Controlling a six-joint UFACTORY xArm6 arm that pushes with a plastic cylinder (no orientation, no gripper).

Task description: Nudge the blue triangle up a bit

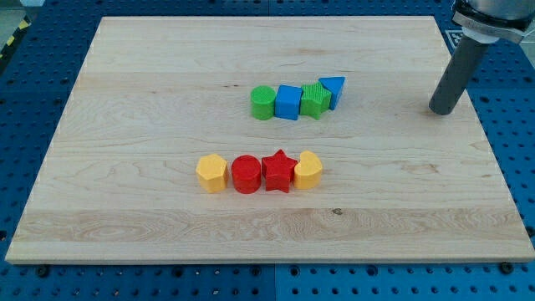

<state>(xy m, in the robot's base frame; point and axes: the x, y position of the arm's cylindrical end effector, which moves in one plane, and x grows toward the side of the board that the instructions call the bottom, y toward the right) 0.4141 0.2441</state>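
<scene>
We stand over a pale wooden worktop point(125, 125) that rests on a blue perforated base point(33, 92). Starting at the view's left, the lower row begins with a yellow hexagon-like block point(211, 172), which touches a red cylinder point(247, 174); that cylinder touches a red star point(278, 170), and a yellow block with one rounded end point(308, 170) closes the row just beside the star. Above and a little to the right runs a second row: a green cylinder point(262, 103), then a blue cube point(288, 102) pressed against it, then a green ribbed block point(313, 99) whose exact shape we cannot make out. The blue triangle point(333, 89) sits at the right end of this upper row, touching the green ribbed block and set slightly higher in the view than its neighbours. Further right, well apart from both rows, our dark rod comes down from the view's top right corner, and my tip point(443, 110) rests on the worktop near its right edge, roughly level with the upper row and clear of every block. We carry no claw, so there is nothing spread or pinched to report.
</scene>
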